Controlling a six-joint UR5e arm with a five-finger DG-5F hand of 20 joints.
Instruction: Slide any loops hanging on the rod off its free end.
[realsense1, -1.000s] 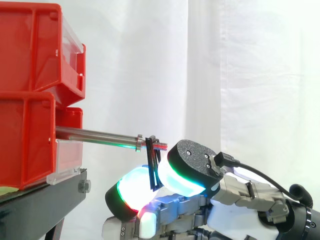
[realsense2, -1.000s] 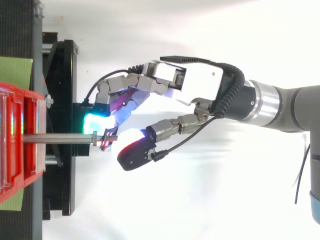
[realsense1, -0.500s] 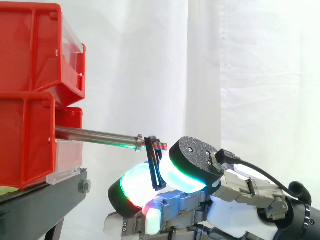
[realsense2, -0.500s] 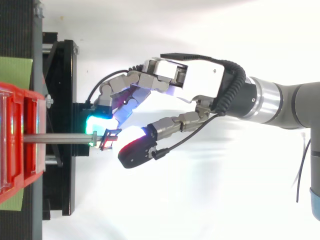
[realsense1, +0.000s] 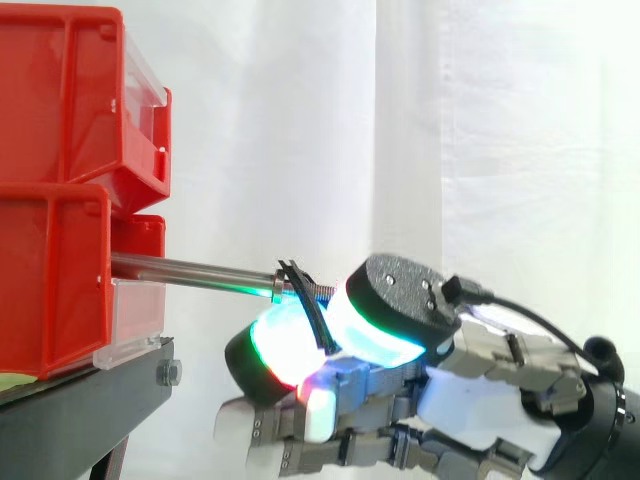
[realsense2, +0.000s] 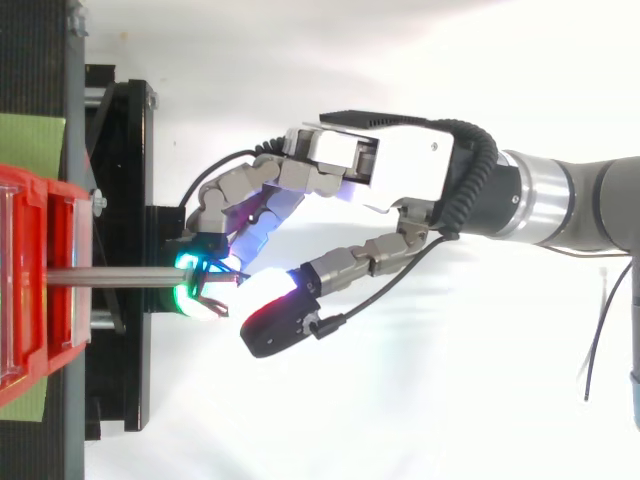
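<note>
1. In the side view, on your left, two red bins (realsense1: 60, 270) are stacked on a black stand (realsense1: 90, 400), in front of a white curtain (realsense1: 450, 150).
2. A steel rod (realsense1: 190, 269) sticks out of the lower bin and points to the right, dipping slightly toward its free end.
3. The black loop (realsense1: 306, 299) hangs on the rod right at that free end. It is tilted, with its top leaning toward the bins and its lower part swung toward the arm.
4. The robot hand (realsense2: 400, 170) comes in from the right. In the side view it sits below the rod, with its fingers curled up toward the rod's tip.
5. Its grip is narrow. Two glowing fingertips (realsense1: 285, 345) press on the lower part of the loop from opposite sides and pinch it between them.
6. One pad sits under the rod on the bin side, and the other sits just past the rod's tip.
7. From above, you see a green glow beside the rod's end, and a pad glowing red and white just past it.
</note>
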